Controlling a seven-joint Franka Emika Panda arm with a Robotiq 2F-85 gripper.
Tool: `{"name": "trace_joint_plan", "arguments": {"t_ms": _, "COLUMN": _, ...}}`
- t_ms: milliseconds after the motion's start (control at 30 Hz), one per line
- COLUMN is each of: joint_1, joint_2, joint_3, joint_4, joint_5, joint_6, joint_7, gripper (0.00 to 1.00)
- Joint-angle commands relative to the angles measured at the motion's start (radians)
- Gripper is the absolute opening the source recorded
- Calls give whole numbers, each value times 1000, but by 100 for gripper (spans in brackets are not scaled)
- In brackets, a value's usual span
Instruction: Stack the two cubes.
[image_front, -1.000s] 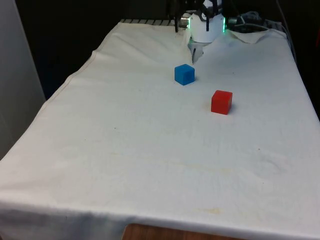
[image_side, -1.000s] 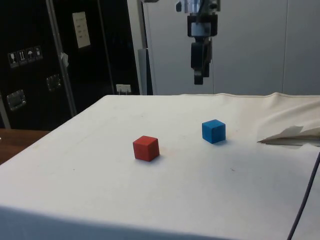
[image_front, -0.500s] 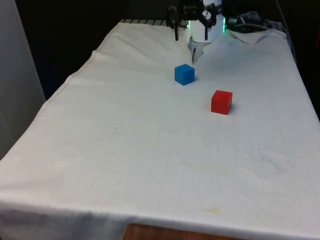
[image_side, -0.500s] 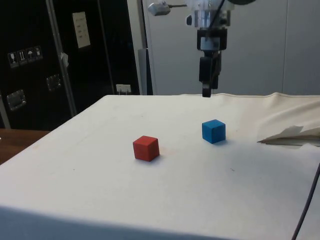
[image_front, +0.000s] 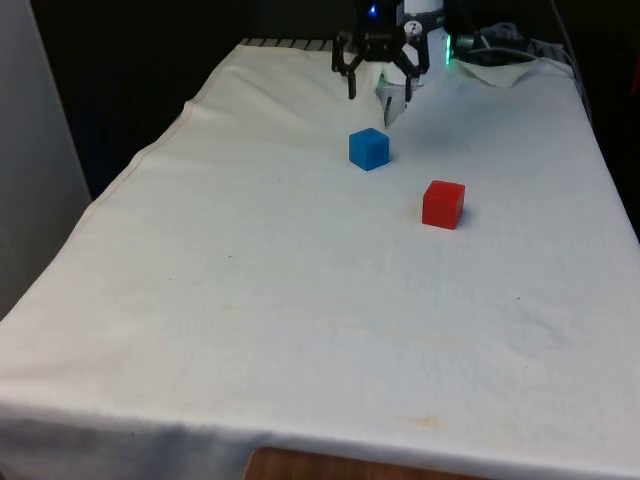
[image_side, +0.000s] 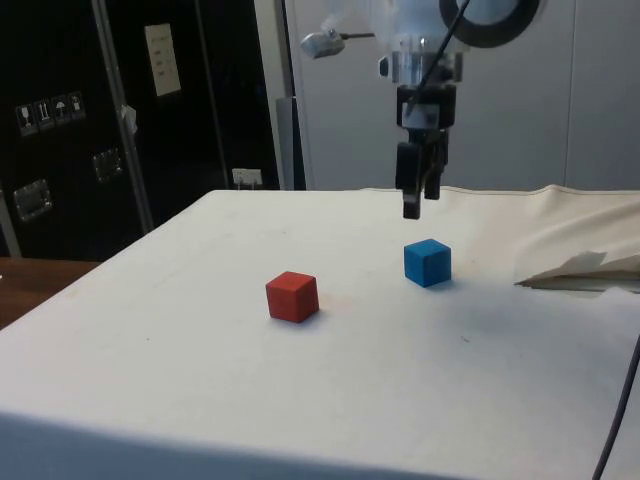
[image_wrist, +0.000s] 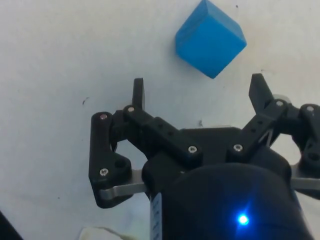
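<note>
Gripper hanging in the air near the top centre of the front view, fingers spread wide and holding nothing. Seen in the side view in the upper middle of the frame, above the cloth and a little to the left of the blue cube. No contact between the two.

Blue cube sitting on the white cloth in the upper middle of the front view, just below the gripper's fingertips in the frame. Shown in the wrist view turned corner-on, lying beyond the two spread fingers rather than between them; gripper there open over bare cloth.

Red cube resting on the cloth to the lower right of the blue cube in the front view, well apart from it. In the side view placed left of centre, left of and lower than the blue cube. Both cubes flat on the cloth, neither on top of the other.
</note>
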Motion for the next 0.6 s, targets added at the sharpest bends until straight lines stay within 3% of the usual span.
{"name": "trace_joint_plan", "arguments": {"t_ms": 0, "joint_1": -9, "joint_2": 14, "joint_3": 5, "joint_4": -4, "joint_5": -11, "joint_6": 29, "joint_7": 22, "gripper": 100}}
{"name": "trace_joint_plan", "arguments": {"t_ms": 267, "joint_1": -6, "joint_2": 93, "joint_3": 3, "joint_4": -7, "joint_5": -9, "joint_6": 115, "joint_7": 83, "gripper": 100}}
{"name": "trace_joint_plan", "arguments": {"t_ms": 300, "joint_1": 0, "joint_2": 81, "joint_3": 1, "joint_4": -4, "joint_5": 0, "joint_6": 91, "joint_7": 64, "gripper": 100}}
{"name": "trace_joint_plan", "arguments": {"t_ms": 333, "joint_1": -6, "joint_2": 93, "joint_3": 3, "joint_4": -7, "joint_5": -9, "joint_6": 115, "joint_7": 83, "gripper": 100}}
{"name": "trace_joint_plan", "arguments": {"t_ms": 567, "joint_1": -5, "joint_2": 172, "joint_3": 1, "joint_4": -5, "joint_5": -9, "joint_6": 196, "joint_7": 142, "gripper": 100}}
